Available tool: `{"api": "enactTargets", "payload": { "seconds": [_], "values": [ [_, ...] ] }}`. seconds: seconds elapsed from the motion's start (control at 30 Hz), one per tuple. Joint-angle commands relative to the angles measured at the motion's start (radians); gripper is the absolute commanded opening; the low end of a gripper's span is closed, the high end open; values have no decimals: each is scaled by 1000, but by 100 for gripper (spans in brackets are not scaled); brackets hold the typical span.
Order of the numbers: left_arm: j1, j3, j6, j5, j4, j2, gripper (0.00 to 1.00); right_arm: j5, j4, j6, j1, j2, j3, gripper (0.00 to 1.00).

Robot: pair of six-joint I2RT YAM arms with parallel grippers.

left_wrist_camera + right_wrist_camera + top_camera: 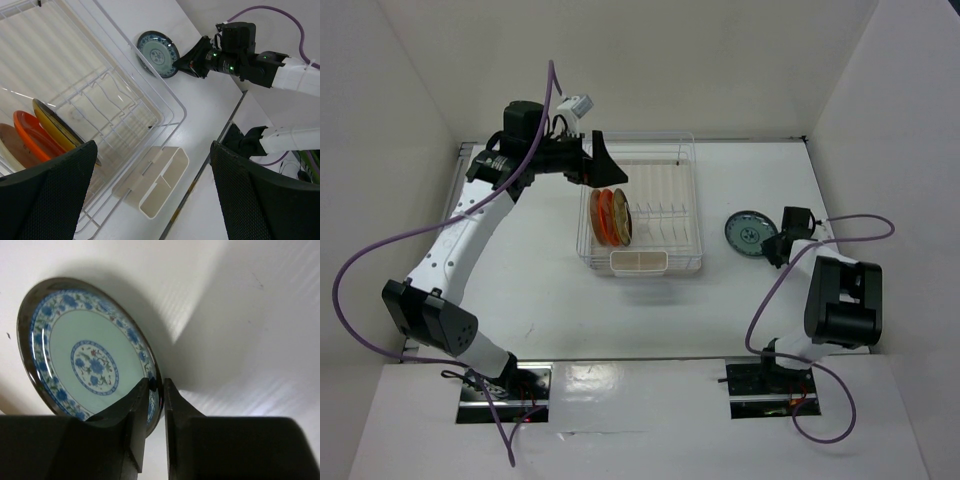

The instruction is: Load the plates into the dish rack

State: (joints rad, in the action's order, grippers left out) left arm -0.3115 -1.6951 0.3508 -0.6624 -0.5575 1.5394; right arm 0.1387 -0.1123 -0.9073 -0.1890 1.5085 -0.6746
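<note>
Right fingers (182,440) pinching, blue plate (90,360) (rim)

The 2 arms are bolted at the near edge of the table (550,290). The left arm (450,240) climbs along the left edge, then bends right at the wrist. That puts the left gripper (610,160) up toward the far edge, jaws spread as wide as they go (its 2 fingers (50,195) sit far apart in the wrist view). The right arm (840,300) is folded tight by the right edge. The right gripper (156,385) sits low, its 2 fingers nipping the rim of the blue-patterned plate (90,360).
</note>
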Motion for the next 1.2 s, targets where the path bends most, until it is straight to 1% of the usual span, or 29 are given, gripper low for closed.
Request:
{"api": "enactTargets", "payload": {
  "seconds": [0.0,0.07,0.1,0.13,0.17,0.3,0.33,0.4,0.43,0.53,0.63,0.7,0.83,0.9,0.97,1.0,1.03,1.07,1.1,1.17],
  "values": [
    [2,-12,25,-29,10,-2,99,24,-76,-7,-3,59,-25,22],
    [2,-2,34,-29,19,-2,99,12,-76,-7,-3,68,-25,16],
    [2,-1,34,-29,19,-2,99,12,-87,-7,-3,68,-35,6],
    [2,-1,34,-39,19,-2,99,3,-87,4,-3,68,-36,1],
    [2,-1,43,-39,19,-2,99,2,-87,4,-3,68,-36,0],
    [2,8,43,-63,39,7,99,2,-121,54,-3,15,-92,0],
    [2,8,53,-74,48,7,99,2,-121,89,-3,-22,-118,0],
    [2,-3,53,-117,62,33,99,-7,-121,120,10,-63,-149,0],
    [2,-3,63,-141,62,33,99,-17,-101,169,19,-100,-176,0],
    [2,-3,102,-247,128,68,99,-97,-73,228,19,-122,-229,0],
    [2,-12,157,-377,198,111,99,-158,-84,249,19,-122,-305,0],
    [2,-12,215,-448,278,151,99,-201,-84,258,19,-122,-336,0],
    [2,-12,353,-529,425,250,99,-254,-73,281,19,-131,-396,0],
    [-11,-29,417,-530,517,290,99,-277,-99,309,19,-131,-457,0],
    [-11,-96,418,-505,509,367,99,-277,-118,332,29,-140,-508,0],
    [-20,-127,401,-473,467,393,99,-287,-118,332,29,-140,-525,0],
    [-20,-182,401,-459,450,447,99,-298,-130,341,29,-151,-542,0],
    [-20,-199,401,-459,450,470,99,-298,-139,341,29,-151,-574,0],
    [-32,-212,428,-459,471,490,99,-326,-139,350,29,-160,-588,0],
    [-44,-221,485,-470,591,537,99,-337,-139,351,57,-160,-611,0]
  ]
}}
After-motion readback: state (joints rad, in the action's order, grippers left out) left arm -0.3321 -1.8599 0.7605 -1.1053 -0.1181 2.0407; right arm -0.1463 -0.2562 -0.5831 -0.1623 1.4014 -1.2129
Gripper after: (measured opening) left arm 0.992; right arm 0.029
